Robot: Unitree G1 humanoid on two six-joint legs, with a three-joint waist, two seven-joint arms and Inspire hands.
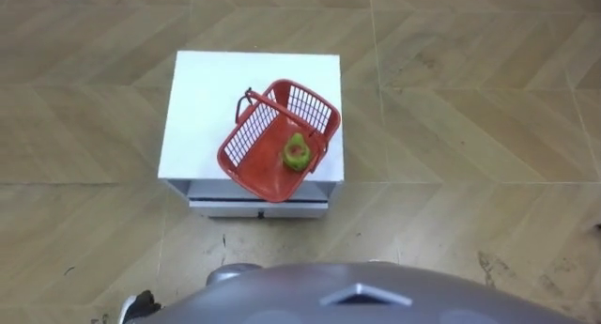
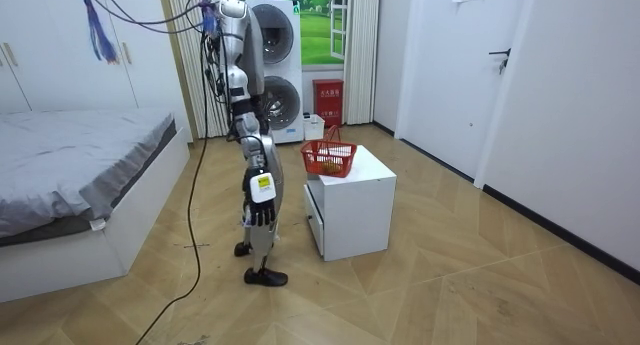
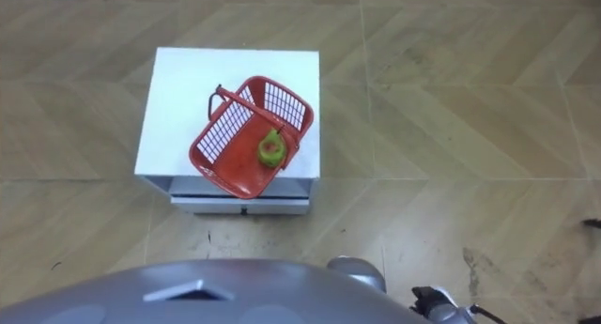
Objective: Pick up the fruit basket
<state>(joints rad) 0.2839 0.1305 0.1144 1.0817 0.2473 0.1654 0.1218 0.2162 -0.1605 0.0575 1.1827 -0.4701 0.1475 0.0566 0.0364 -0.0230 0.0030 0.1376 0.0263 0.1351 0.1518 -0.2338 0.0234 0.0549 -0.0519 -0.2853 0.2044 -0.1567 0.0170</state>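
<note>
Room view: robot stands at table (image 2: 350,210)
Basket (image 1: 272,150): table's near right corner, 1 fruit (image 1: 297,153) inside
Right robot hand (image 2: 260,213): hanging low, grip open

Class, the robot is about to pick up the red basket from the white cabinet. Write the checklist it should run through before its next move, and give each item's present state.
1. Basket resting steadily on the cabinet top: ok.
2. Handle raised above the rim and free to take: ok, judging by the room view.
3. Fruit lying inside the basket, not on the handle: ok.
4. Robot standing before the cabinet and facing it: ok.
5. Right hand close to the handle: not ok, it hangs beside the thigh.
6. Basket squared to the robot: not ok, it sits turned at an angle.
</note>
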